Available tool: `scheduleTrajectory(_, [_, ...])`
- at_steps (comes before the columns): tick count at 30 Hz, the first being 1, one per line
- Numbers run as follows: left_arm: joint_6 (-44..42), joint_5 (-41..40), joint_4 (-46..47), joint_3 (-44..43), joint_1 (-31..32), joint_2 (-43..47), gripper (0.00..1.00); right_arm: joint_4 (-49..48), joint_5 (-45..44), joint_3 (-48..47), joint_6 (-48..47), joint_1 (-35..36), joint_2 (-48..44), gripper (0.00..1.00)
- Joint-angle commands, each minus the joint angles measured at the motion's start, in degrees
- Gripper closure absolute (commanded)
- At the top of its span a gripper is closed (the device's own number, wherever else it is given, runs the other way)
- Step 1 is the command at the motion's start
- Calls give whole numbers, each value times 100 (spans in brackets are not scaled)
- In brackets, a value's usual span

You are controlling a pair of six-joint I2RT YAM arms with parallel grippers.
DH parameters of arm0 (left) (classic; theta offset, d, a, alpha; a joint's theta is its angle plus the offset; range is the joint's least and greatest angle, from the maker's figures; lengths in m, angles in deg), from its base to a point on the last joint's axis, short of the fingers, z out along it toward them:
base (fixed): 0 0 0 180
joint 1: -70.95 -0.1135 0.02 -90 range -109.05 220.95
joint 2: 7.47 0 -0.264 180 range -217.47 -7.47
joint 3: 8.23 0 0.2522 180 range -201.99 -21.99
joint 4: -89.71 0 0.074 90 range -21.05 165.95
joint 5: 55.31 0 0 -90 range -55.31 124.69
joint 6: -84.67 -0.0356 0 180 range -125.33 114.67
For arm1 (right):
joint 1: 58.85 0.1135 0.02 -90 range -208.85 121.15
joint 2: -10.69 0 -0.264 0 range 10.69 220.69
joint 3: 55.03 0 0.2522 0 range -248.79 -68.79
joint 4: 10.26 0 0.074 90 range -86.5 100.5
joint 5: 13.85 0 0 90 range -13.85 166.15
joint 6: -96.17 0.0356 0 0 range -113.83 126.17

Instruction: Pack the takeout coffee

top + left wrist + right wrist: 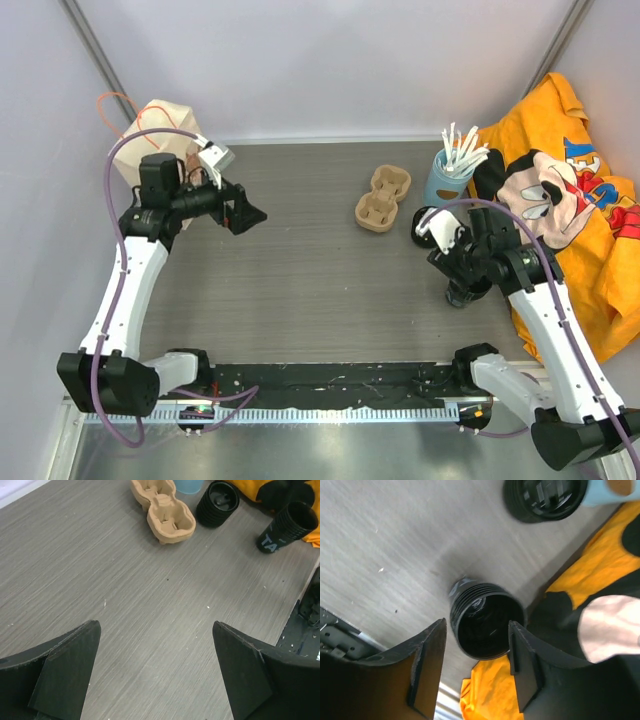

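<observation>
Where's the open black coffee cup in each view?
Top external: coffee cup right of centre, mostly hidden.
Left wrist: coffee cup top right, beside the orange cloth.
Right wrist: coffee cup centre, between the right claw's fingers.
Shared landmark: the orange cloth, visible in all three.

from above, the right gripper (458, 272) hides most of the takeout coffee (461, 297), right of the cardboard carrier (384, 198). the left wrist view's top edge cuts off the blue cup (190, 485) beside that carrier.
</observation>
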Motion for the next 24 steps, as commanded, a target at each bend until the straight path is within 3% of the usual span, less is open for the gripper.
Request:
scheduleTrajectory(1, [-605,-201,-303,-45,319,112,0,42,-88,367,-1,-42,-64,45])
scheduleTrajectory(11, [-587,-290,-250,-1,548,-81,0,437,1142,60,245,-771,657,53])
scheduleTrajectory(24, [-544,-290,-303,-53,557,-143,0,710,968,200,447,-947,376,54])
